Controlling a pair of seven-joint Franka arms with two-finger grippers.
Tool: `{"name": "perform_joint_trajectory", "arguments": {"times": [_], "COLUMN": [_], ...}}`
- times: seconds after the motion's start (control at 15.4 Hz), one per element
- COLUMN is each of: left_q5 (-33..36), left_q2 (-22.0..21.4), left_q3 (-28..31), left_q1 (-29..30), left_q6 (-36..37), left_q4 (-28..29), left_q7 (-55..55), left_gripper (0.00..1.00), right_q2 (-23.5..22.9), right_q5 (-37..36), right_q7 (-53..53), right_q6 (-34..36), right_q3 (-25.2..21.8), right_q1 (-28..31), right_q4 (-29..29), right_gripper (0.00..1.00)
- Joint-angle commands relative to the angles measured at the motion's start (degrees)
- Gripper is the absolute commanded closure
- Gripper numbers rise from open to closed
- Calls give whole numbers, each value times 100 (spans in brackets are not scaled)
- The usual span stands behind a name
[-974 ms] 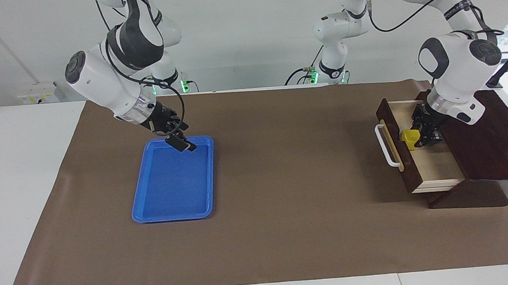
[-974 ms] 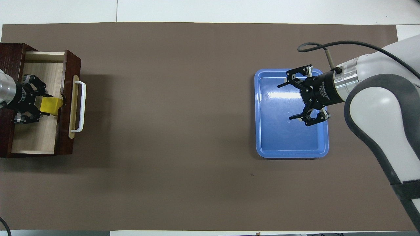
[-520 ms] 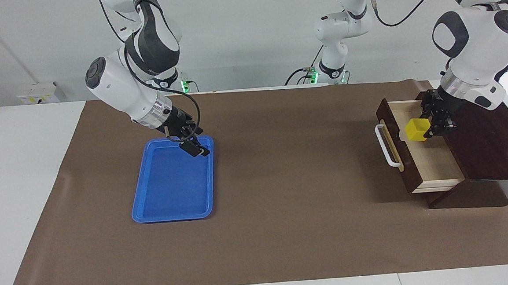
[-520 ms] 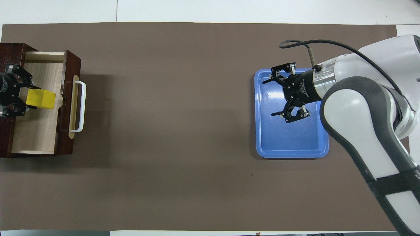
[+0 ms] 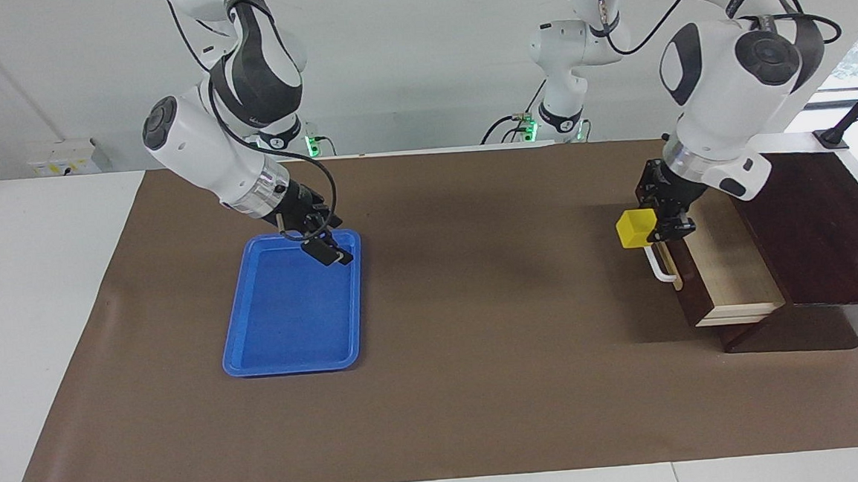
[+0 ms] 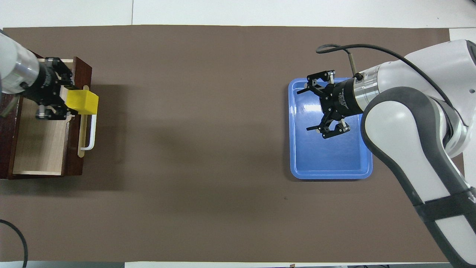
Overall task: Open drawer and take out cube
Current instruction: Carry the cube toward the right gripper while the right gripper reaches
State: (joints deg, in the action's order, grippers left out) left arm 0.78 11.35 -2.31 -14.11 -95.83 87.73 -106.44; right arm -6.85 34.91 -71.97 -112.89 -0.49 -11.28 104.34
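Observation:
The small yellow cube hangs in the air with my left gripper shut on it. It is over the front panel and white bar handle of the drawer. The dark wooden drawer stands pulled out of its dark box, and its pale interior shows nothing inside. My right gripper hangs open over the blue tray, holding nothing.
A flat blue tray lies toward the right arm's end of the table with nothing in it. A brown mat covers the table between tray and drawer.
My left gripper has lifted the cube out of the drawer and carried it over the drawer's front. The right gripper shifted a little over the tray, then held still.

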Motion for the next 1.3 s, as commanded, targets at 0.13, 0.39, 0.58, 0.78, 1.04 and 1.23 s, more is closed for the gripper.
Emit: {"name": "perform_joint_trajectory", "arguments": {"times": [0.13, 0.39, 0.58, 0.78, 1.04, 1.23], "left_q5": [-78, -262, -262, -254, -254, -227], "left_q2": [166, 298, 403, 438, 447, 447], "left_q3": [81, 64, 72, 72, 72, 72], "left_q1": [-679, -900, -1137, -1181, -1225, -1234], "left_q6": [188, 284, 206, 161, 127, 100], "left_q4": [-432, -713, -713, -705, -705, -696], "left_q7": [-861, -975, -1080, -1125, -1125, -1125], "left_gripper": [100, 100, 100, 100, 100, 100], "right_q2": [-123, -229, -229, -422, -720, -1107], "right_q5": [569, 999, 1150, 1272, 1624, 1624], "right_q7": [-466, -870, -967, -1152, -1468, -1811], "right_q6": [-293, -892, -989, -981, -928, -1094], "right_q3": [5, 14, 5, 14, 5, 5], "right_q1": [-242, -638, -875, -1130, -1236, -1525], "right_q4": [34, 34, 51, -10, -333, -695], "right_gripper": [0, 0, 0, 0, 0, 0]}}
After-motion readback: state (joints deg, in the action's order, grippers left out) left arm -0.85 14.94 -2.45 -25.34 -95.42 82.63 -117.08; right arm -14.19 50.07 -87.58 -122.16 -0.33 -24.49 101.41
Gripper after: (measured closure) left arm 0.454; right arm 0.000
